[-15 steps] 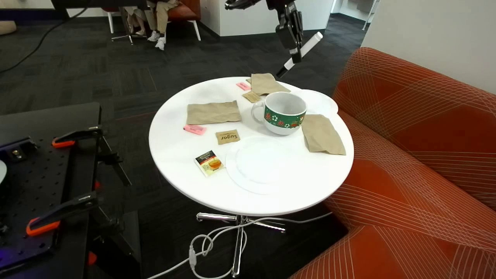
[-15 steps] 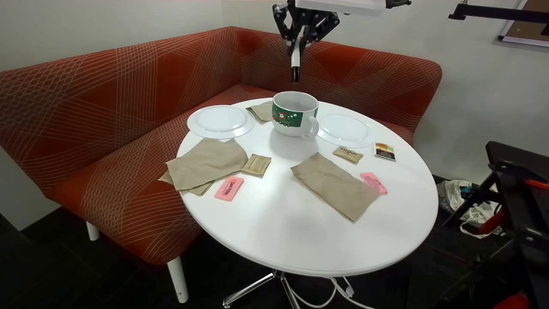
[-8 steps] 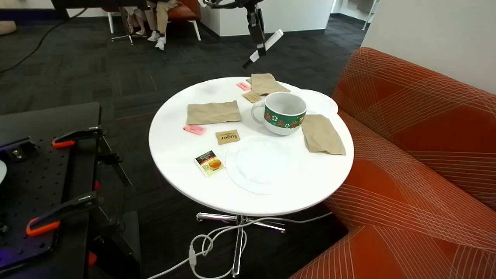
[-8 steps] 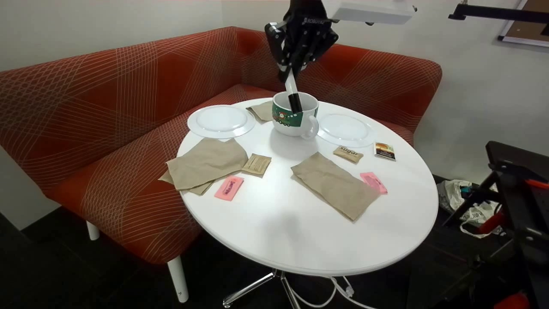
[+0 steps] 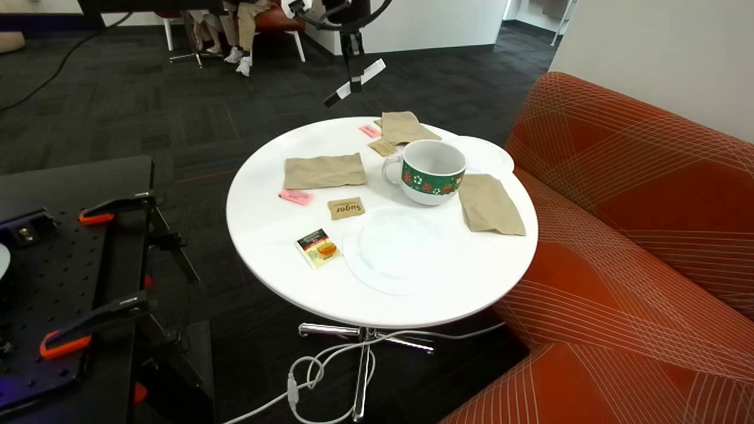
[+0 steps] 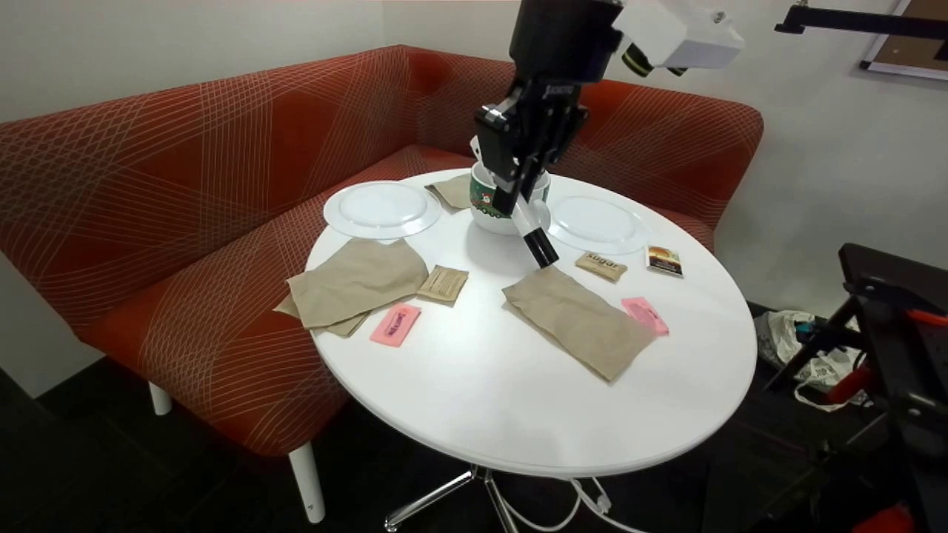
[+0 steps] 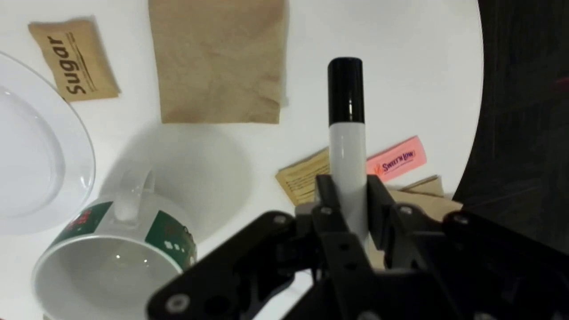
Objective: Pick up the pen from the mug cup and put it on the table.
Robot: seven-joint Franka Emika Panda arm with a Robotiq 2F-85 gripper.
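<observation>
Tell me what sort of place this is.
Most likely a shared lounge or break area, perhaps in an office: an orange-red patterned sofa stands beside a round white table, and in an exterior view people's legs show in the background.

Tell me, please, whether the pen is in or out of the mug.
Out. The wrist view shows the gripper holding the pen above the table; an exterior view shows the pen well apart from the mug.

Round white table, mug cup, two plates, brown napkins, sugar packet, pink packets, black-yellow packet
</observation>
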